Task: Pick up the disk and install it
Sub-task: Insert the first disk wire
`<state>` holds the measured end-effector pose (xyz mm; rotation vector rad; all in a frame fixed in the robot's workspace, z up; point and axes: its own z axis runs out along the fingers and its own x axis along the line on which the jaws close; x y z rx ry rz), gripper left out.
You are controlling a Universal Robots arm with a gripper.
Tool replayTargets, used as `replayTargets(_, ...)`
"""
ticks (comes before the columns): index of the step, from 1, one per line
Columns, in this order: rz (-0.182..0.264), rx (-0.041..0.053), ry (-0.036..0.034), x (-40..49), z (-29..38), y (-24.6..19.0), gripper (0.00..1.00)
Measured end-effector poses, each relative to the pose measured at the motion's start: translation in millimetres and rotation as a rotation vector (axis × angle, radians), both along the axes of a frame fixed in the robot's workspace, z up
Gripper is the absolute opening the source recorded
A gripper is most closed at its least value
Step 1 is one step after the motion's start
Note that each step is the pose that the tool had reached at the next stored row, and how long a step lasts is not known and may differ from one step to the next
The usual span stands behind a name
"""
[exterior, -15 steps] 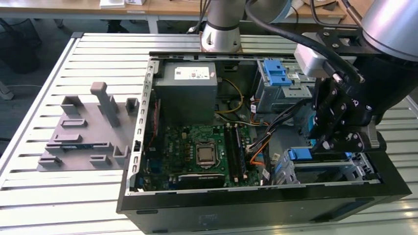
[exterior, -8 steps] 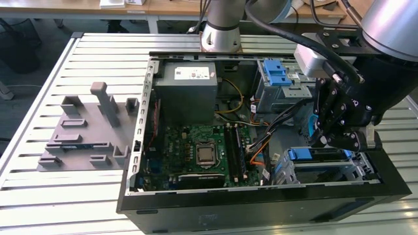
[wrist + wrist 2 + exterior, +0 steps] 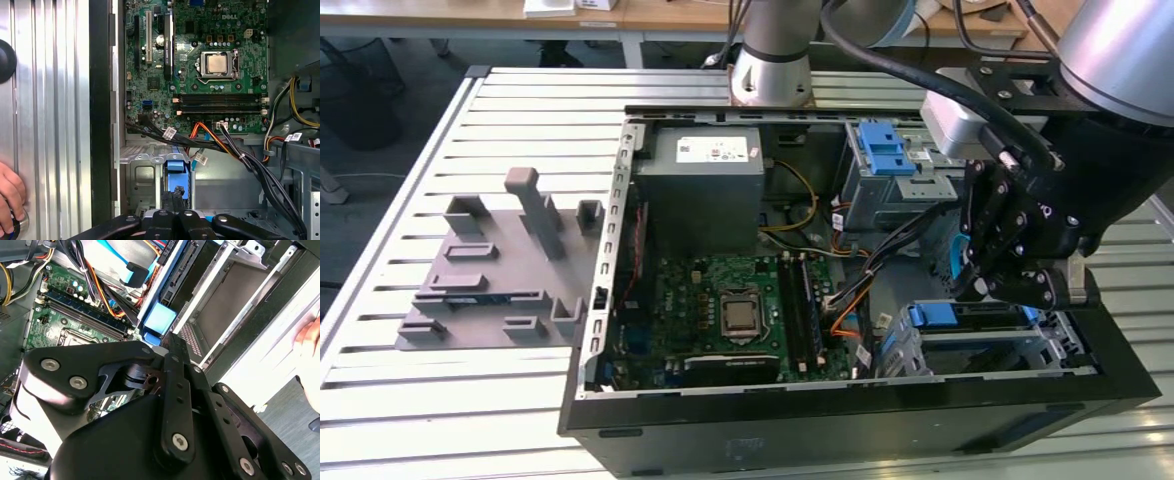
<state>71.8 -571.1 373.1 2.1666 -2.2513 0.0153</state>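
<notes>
Seemingly the install step is nearly done: the disk point(image 3: 176, 167) sits in the drive cage point(image 3: 141, 175), its blue end toward the circuit board point(image 3: 165, 95) and its long axis running into the bay. The gripper point(image 3: 173, 194) meets that end with jaws nearly together (nothing between them). Seating it calls for a straight push.

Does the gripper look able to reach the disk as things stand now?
Probably yes: the gripper hangs right at the disk, and the cables run beside it, not between them.
</notes>
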Motion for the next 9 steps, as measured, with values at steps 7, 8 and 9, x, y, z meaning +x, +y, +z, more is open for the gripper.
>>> replayTargets(7, 0.000, 0.0001, 0.0000, 2.1, -0.2, 0.0, 0.11)
replayTargets(8, 0.000, 0.0001, 0.0000, 2.5, -0.2, 0.0, 0.11)
replayTargets(9, 0.000, 0.0001, 0.0000, 3.1, -0.3, 0.0, 0.11)
